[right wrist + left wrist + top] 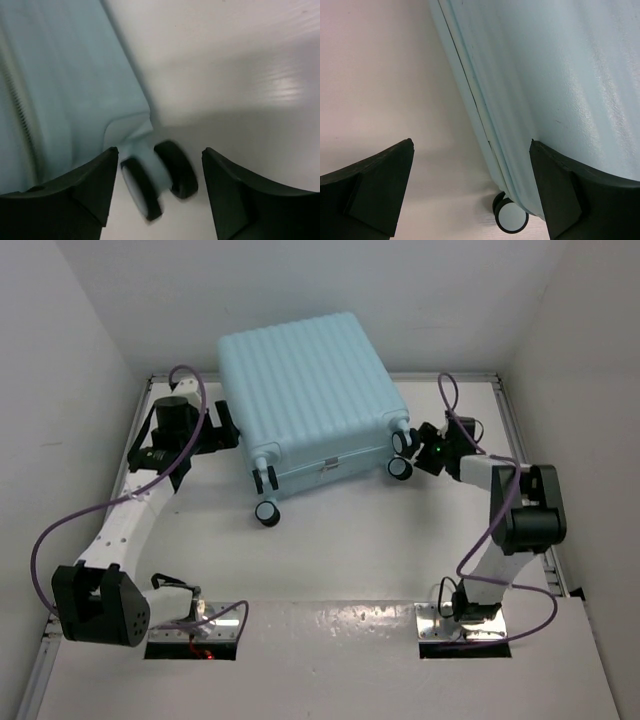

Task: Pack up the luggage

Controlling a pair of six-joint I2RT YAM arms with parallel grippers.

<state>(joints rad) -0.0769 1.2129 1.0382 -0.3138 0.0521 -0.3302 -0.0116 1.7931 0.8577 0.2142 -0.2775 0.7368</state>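
luggage (310, 390) shut, inside hidden | L claw (471, 146) wide open, empty | R claw (159, 152) part-open astride blurred wheel (145, 189), no grip

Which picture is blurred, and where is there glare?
Right wrist view: the wheel is smeared by motion, and glare brightens the table at right. Left wrist view: sharp, with a soft sheen on the luggage. Top view: even light, soft shadows.

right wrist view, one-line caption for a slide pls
Open right gripper flanks a black spinner wheel of the pale aqua hard-shell suitcase.
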